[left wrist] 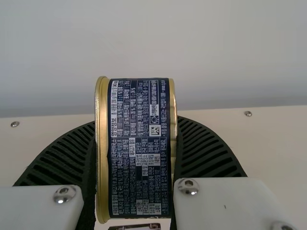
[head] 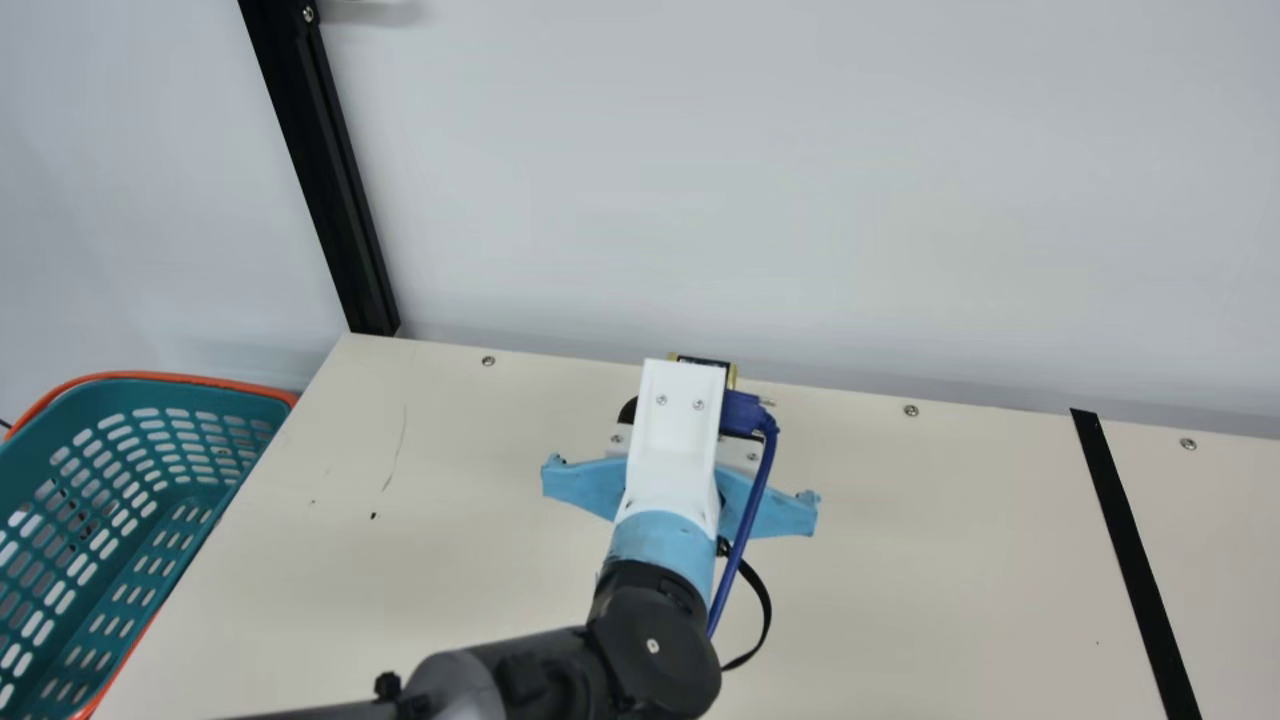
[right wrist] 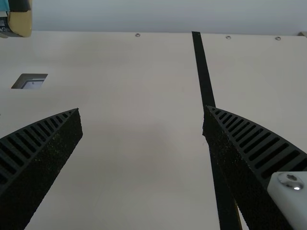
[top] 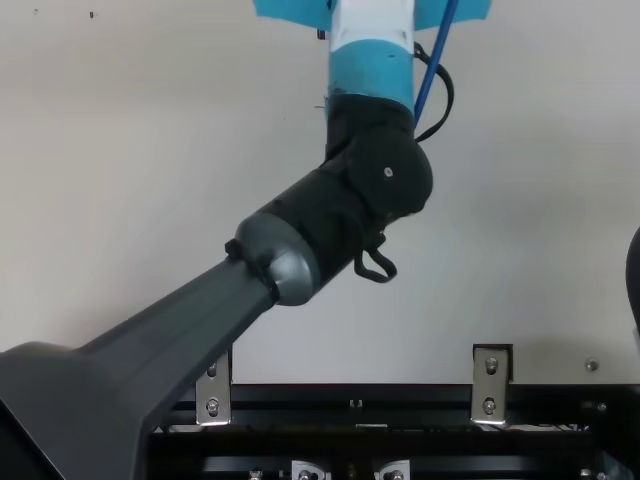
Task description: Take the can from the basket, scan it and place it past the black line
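Observation:
My left gripper is over the table's back part in the main view. Beyond its white mount, a gold-and-dark edge of the can peeks out. The left wrist view has the can held on its side between the ribbed fingers of my left gripper, its printed wall facing the camera. At the right wrist view's corner, part of the can appears above the table. My right gripper stands open with nothing between its fingers. The black line runs along the table's right part.
The teal basket with an orange rim stands beyond the table's left edge. A scanner window is set into the table, left of the black line. A black post rises at the back left corner.

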Action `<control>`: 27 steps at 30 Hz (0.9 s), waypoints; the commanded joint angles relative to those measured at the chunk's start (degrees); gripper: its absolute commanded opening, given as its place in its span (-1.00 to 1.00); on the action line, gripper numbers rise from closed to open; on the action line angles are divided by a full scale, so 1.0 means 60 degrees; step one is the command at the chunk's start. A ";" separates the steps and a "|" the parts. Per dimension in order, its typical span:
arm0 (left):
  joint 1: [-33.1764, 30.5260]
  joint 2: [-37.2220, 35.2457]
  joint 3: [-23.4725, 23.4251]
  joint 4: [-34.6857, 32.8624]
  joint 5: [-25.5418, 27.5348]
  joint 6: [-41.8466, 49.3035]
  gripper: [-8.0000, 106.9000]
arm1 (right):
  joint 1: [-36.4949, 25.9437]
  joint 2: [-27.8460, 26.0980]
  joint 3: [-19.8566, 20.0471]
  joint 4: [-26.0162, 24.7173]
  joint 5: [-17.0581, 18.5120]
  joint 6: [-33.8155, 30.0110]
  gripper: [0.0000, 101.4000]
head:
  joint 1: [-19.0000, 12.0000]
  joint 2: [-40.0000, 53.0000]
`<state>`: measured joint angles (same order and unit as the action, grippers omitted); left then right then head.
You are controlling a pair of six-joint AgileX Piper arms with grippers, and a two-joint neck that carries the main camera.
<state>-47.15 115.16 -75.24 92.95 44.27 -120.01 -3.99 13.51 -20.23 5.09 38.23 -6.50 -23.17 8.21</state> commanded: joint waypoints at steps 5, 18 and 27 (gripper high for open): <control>-0.0152 0.0055 0.0017 0.0179 0.0290 0.0002 -0.68 | 0.0000 0.0000 0.0000 0.0000 0.0000 0.0000 1.00 | -0.0305 -0.0126; -0.0302 -0.0069 0.0370 0.0401 0.0790 0.0002 -0.68 | 0.0000 0.0000 0.0000 0.0000 0.0000 0.0000 1.00 | -0.0305 -0.0126; -0.0655 -0.0202 0.0774 0.0917 0.1474 0.0002 -0.68 | 0.0000 0.0000 0.0000 0.0000 0.0000 0.0000 1.00 | -0.0305 -0.0126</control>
<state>-50.85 114.03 -70.95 98.06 52.58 -120.01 -3.99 13.51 -20.23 5.09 38.23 -6.50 -22.87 7.92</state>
